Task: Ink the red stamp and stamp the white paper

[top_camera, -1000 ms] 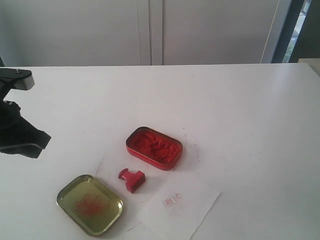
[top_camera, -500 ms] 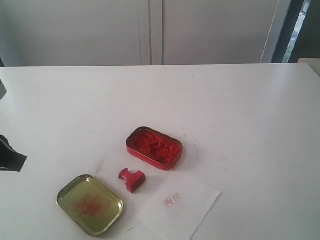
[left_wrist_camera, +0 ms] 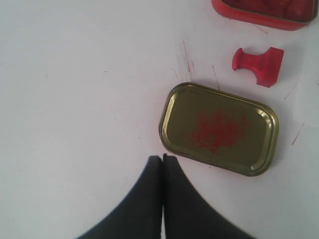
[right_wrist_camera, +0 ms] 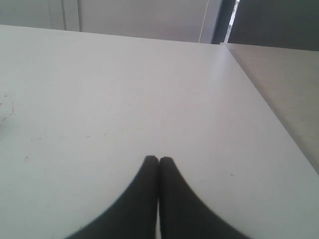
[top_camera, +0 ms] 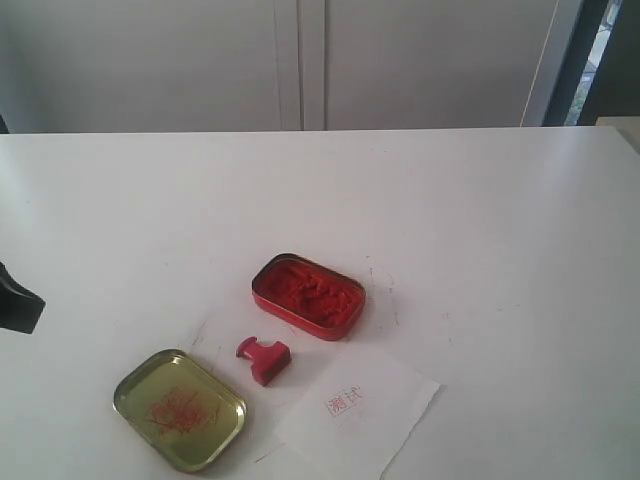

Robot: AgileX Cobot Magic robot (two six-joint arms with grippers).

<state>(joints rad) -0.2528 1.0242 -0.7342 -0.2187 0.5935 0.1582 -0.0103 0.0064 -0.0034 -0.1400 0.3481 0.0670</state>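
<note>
The red stamp (top_camera: 264, 358) lies on its side on the table, between the red ink tin (top_camera: 308, 295) and the gold lid; it shows too in the left wrist view as the red stamp (left_wrist_camera: 259, 63). The paper carries a small red character print (top_camera: 345, 402). My left gripper (left_wrist_camera: 162, 158) is shut and empty, just short of the gold lid (left_wrist_camera: 219, 128); its dark tip (top_camera: 18, 300) shows at the exterior view's left edge. My right gripper (right_wrist_camera: 158, 160) is shut and empty over bare table, out of the exterior view.
The gold tin lid (top_camera: 180, 408), smeared with red ink inside, lies left of the stamp near the front edge. A corner of the red ink tin (left_wrist_camera: 266, 10) shows in the left wrist view. A grey adjoining surface (right_wrist_camera: 284, 84) borders the table.
My left arm has drawn back to the left, from well inside the exterior view to only a dark tip at the edge. Stamp, tins and paper have not moved.
</note>
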